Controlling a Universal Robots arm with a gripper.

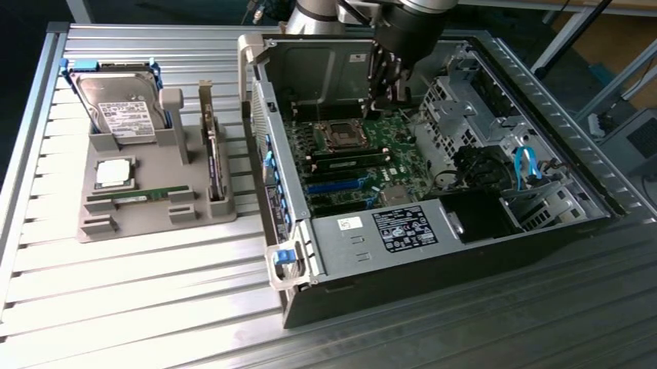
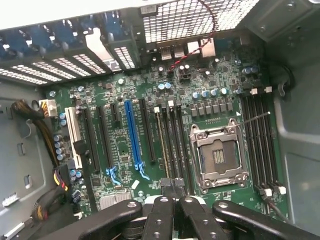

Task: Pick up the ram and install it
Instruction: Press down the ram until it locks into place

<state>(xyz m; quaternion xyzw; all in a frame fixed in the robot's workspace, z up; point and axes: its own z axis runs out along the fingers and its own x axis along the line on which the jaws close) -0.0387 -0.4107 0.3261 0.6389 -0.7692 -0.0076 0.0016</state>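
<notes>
The gripper [image 1: 395, 96] hangs inside the open computer case [image 1: 431, 254], low over the motherboard [image 1: 359, 154] near the case's back wall. Its fingers [image 2: 170, 215] are pressed together with no gap between them, and nothing is seen held between them.

The ram [image 1: 138, 197] is well apart from the gripper, outside the case, toward the exterior view's left. It lies on its long edge in a slot along the near side of the grey holder [image 1: 154, 223], which rests on the slatted metal surface [image 1: 123, 307]. In the same holder, a square processor [image 1: 114, 172] lies just behind the ram, a hard drive [image 1: 123, 108] leans in a cradle further back, and a long card [image 1: 214, 154] stands upright in a slot on the side nearest the case.

In the wrist view, the gripper's closed tips sit right over the ends of the black memory slots [image 2: 172, 145] that run beside the open processor socket [image 2: 217, 157]. A second bank of memory slots [image 2: 260, 140] lies on the socket's other side, and a blue expansion slot [image 2: 132, 135] runs parallel among black ones further off.
</notes>
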